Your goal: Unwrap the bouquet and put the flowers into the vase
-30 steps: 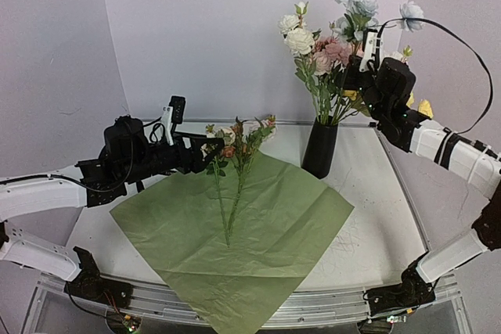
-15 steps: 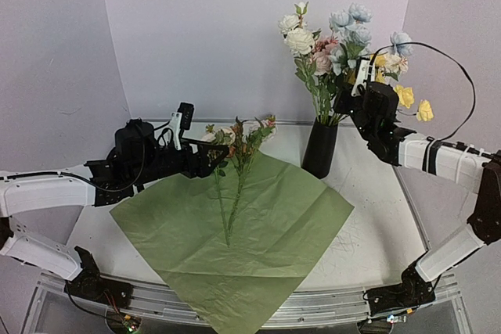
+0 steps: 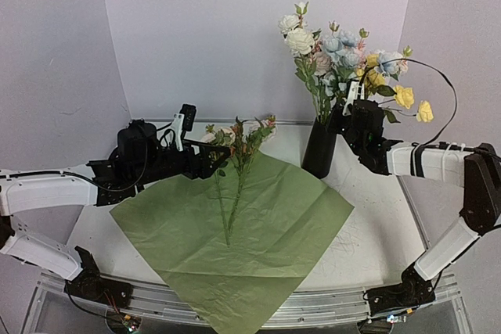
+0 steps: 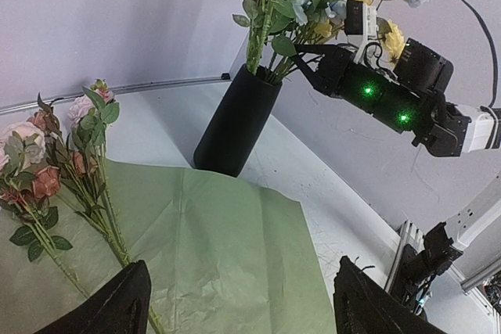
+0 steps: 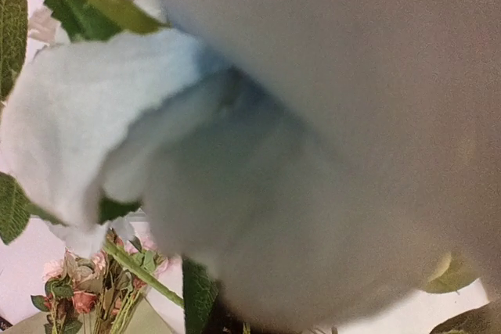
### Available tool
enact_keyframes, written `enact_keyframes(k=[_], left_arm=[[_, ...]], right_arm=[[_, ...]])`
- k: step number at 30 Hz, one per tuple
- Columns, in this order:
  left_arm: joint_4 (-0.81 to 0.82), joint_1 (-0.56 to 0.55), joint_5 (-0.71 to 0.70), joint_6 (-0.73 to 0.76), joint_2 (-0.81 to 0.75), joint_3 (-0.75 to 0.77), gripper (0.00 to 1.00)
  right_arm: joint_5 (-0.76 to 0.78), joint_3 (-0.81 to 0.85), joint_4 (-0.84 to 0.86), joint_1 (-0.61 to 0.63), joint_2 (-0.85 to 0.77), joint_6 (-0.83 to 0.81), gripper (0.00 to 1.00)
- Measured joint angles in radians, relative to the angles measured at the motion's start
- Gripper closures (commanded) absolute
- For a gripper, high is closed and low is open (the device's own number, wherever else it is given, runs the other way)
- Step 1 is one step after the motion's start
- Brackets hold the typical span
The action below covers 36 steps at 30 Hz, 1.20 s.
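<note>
Flowers (image 3: 239, 137) not yet in water are two thin stems lying side by side on the spread green paper (image 3: 290, 224), centre of the overhead frame, heads toward the back wall and cut ends toward you. Judge them light and wiry: the stems should spring back, while the small pink and reddish heads are soft and will crush. Take them at mid-stem, below the leaves, and pinch both together if you can. A stem this thin may slide between the fingers, and the soft paper underneath may come up with it.

Your left gripper (image 4: 243, 310) is spread wide and holds nothing. It hovers over the upper-left edge of the paper, just beside those heads.

Your right gripper (image 4: 309, 60) is closed, level with the mouth of the vase (image 3: 319, 150), right of centre. It appears to have the stems of a blue and yellow bunch (image 3: 391, 76) whose heads fan out above it. The grip itself is not plain, since a pale petal fills the right wrist view.

That tall black vase stands on the bare table touching the paper's far right edge. It already holds cream and pink roses (image 3: 301, 41), so the neck looks crowded. Being slim and top-heavy, it may tip if you push sideways.
</note>
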Motion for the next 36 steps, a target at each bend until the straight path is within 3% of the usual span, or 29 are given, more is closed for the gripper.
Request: enact_keyframes(k=[3, 5, 14, 20, 36], left_arm=[[-0.001, 0.000, 0.000, 0.000, 0.000, 0.000, 0.19], [0.000, 0.000, 0.000, 0.000, 0.000, 0.000, 0.19], [0.000, 0.000, 0.002, -0.001, 0.002, 0.000, 0.19], [-0.001, 0.000, 0.010, -0.003, 0.016, 0.000, 0.19], [0.000, 0.000, 0.002, -0.012, 0.064, 0.012, 0.19]], right_arm=[[0.002, -0.019, 0.003, 0.000, 0.001, 0.027, 0.58], [0.000, -0.030, 0.003, 0.000, 0.001, 0.042, 0.50], [-0.048, -0.071, -0.024, 0.001, -0.030, 0.125, 0.42], [-0.084, -0.079, -0.063, 0.001, -0.073, 0.191, 0.31], [-0.209, -0.178, -0.119, 0.001, -0.090, 0.392, 0.18]])
